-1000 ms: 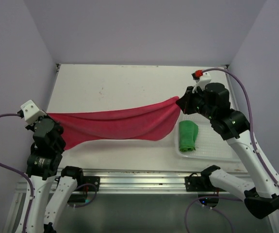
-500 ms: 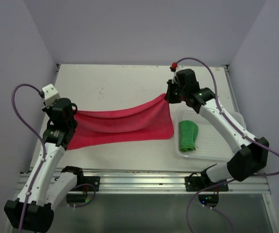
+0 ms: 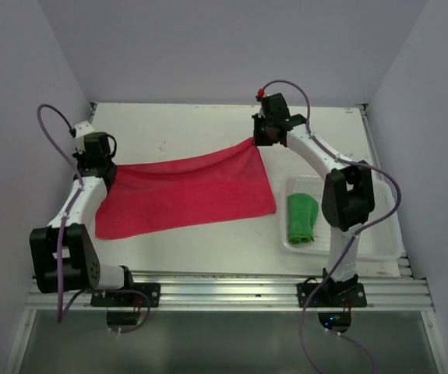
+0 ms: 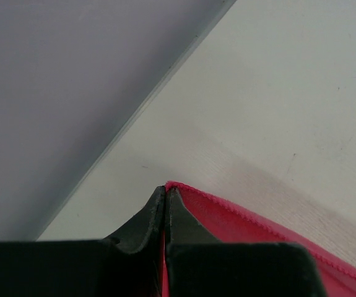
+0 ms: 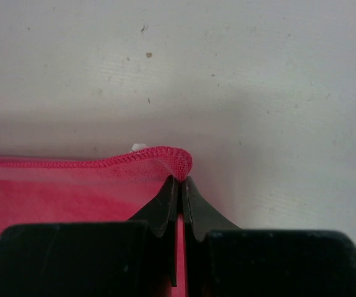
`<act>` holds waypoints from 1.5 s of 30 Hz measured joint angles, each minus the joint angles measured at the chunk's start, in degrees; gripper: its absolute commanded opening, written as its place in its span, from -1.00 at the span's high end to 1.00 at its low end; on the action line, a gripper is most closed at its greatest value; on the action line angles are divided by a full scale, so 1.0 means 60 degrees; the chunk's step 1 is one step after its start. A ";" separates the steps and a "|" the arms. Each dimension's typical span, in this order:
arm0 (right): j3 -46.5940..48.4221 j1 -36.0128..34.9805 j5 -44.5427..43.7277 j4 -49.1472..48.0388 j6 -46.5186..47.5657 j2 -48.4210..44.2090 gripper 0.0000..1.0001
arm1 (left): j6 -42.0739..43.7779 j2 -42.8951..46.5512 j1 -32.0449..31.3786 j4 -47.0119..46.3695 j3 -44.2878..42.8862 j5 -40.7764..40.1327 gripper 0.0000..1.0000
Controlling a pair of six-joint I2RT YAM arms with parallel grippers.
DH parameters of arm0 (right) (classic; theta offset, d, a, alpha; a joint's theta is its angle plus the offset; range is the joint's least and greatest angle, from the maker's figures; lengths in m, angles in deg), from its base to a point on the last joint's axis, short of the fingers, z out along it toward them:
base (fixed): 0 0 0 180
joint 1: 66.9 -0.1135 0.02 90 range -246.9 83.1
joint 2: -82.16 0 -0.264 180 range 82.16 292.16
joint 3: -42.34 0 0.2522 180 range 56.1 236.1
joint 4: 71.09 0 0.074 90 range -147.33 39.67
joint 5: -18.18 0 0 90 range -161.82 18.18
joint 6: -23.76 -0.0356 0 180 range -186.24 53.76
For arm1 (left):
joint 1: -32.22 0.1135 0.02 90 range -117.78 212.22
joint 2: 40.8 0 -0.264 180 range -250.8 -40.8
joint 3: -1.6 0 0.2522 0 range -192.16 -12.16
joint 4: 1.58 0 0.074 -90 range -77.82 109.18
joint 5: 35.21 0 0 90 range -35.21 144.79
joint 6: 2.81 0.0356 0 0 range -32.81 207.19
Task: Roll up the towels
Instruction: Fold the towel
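The white table [image 3: 192, 128] fills the space between the lilac walls, and the pink-red towel [image 3: 185, 195] takes up most of its middle. The towel is opened out nearly flat, its near edge lying on the surface and its far edge strung in a shallow bow between the two grippers. The left arm [image 3: 72, 210] reaches up along the left side of the table, while the right arm [image 3: 317, 152] stretches forward and inward from the right, a purple cable [image 3: 294, 84] looping over its wrist. At the near right sits the clear mesh basket [image 3: 379, 234], its left rim just beside the red towel's right edge. Inside its left part lies the green towel [image 3: 302, 218] as a compact bundle, touched by neither arm. The left gripper [image 3: 108, 170] holds the red towel's far left corner close to the left wall. In its wrist view the dark fingers [image 4: 147, 219] are pressed together on the hemmed corner, with only a thin sliver of red showing between them. The right gripper [image 3: 255, 142] holds the far right corner toward the back of the table, and its wrist view shows the same thing — fingers [image 5: 159, 213] closed tight on the cloth, the stitched hem curling over just past their tips and casting a soft shadow on the table beyond.
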 measured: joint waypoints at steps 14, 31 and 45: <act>0.1847 0.0368 0.0313 0.0033 0.0204 0.1945 1.00 | 0.0073 -0.1370 0.0885 -0.0452 -0.0098 0.2335 1.00; -0.0612 0.0390 0.0514 -0.0353 0.0346 0.0535 1.00 | -0.0109 -0.0044 0.0896 0.0062 0.0543 0.2867 1.00; -0.2062 0.0390 0.0503 -0.0703 0.0375 -0.0907 1.00 | -0.0623 0.0346 0.0896 0.1082 0.1013 0.3009 1.00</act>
